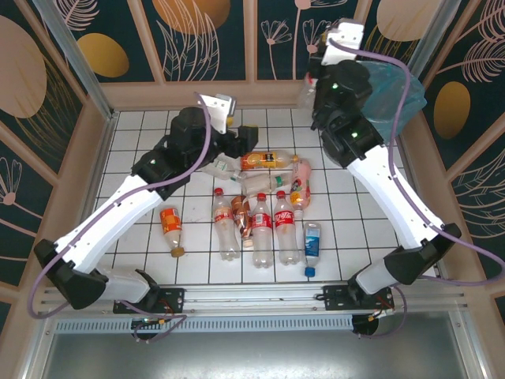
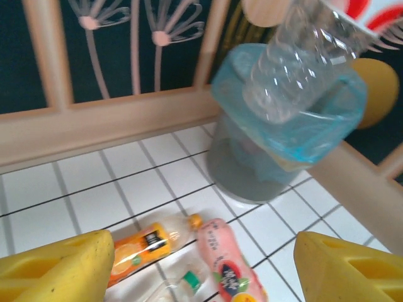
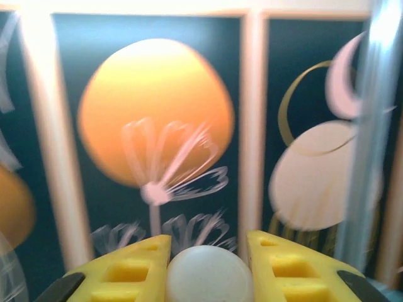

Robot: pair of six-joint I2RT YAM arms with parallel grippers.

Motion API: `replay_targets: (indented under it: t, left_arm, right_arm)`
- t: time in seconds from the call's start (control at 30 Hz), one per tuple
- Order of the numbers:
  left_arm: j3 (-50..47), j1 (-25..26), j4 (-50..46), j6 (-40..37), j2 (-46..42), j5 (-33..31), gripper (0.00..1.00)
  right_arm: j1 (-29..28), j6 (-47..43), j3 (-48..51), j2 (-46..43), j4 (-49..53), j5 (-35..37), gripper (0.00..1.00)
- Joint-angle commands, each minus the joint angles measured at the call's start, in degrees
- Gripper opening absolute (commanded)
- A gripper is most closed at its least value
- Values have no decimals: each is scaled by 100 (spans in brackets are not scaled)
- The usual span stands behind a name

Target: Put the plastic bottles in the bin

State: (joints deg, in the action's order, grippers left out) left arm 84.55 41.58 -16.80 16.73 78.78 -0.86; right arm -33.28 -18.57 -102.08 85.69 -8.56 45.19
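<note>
Red label (image 1: 261,221), perhaps Coca-Cola; right gripper (image 3: 208,251) pinches bottle (image 2: 296,63).

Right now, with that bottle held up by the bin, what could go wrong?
The clear bottle held by the right gripper hangs near the rim of the bin; released off-centre, it might bounce out.
The open left gripper hovers above the orange bottle and pink bottle lying close together; closing this high would catch neither.

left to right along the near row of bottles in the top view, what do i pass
orange-label bottle → first red-label bottle → small brown bottle → second red-label bottle → third red-label bottle → blue-label bottle
</note>
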Motion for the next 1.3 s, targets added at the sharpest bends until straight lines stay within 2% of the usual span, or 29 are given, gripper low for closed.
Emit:
replay_targets:
  t: [0.0, 0.17, 0.27, 0.53, 0.8, 0.97, 1.0, 1.03, 1.07, 1.17, 1.27]
  left_arm:
    - [98, 15, 840, -335, 111, 800, 75]
    - [-587, 9, 1424, -530, 150, 1035, 76]
    - [-1080, 10, 1763, -585, 2, 1024, 77]
    - [-1687, 8, 1948, -777, -228, 667, 81]
    - [-1881, 13, 2066, -645, -284, 679, 81]
    - [-1921, 13, 2075, -655, -322, 585, 82]
    - [-1925, 8, 2075, -662, -331, 573, 82]
    - [-1932, 13, 2075, -662, -337, 562, 82]
    - [-1942, 13, 2075, -662, -320, 546, 82]
    - [-1929, 9, 2058, -655, -276, 544, 82]
    - [-1934, 11, 2049, -636, -242, 544, 82]
  right_arm:
    - [519, -900, -17, 205, -1368, 504, 0]
    - [948, -1439, 107, 757, -1828, 616, 0]
    - [1015, -1845, 161, 1089, -1996, 978, 0]
    - [1033, -1925, 759, 1302, -2174, 1282, 0]
    - [1154, -1207, 1270, 1326, -1361, 1455, 0]
    - [1351, -98, 1174, 1416, -49, 1249, 0]
    - [1386, 111, 1120, 1443, 222, 1167, 7]
    - [1410, 238, 1088, 1482, 396, 1144, 23]
    - [1448, 392, 1053, 1504, 559, 1103, 27]
    - [1549, 884, 900, 1548, 1142, 829, 29]
    - [1668, 1273, 781, 1573, 1593, 567, 37]
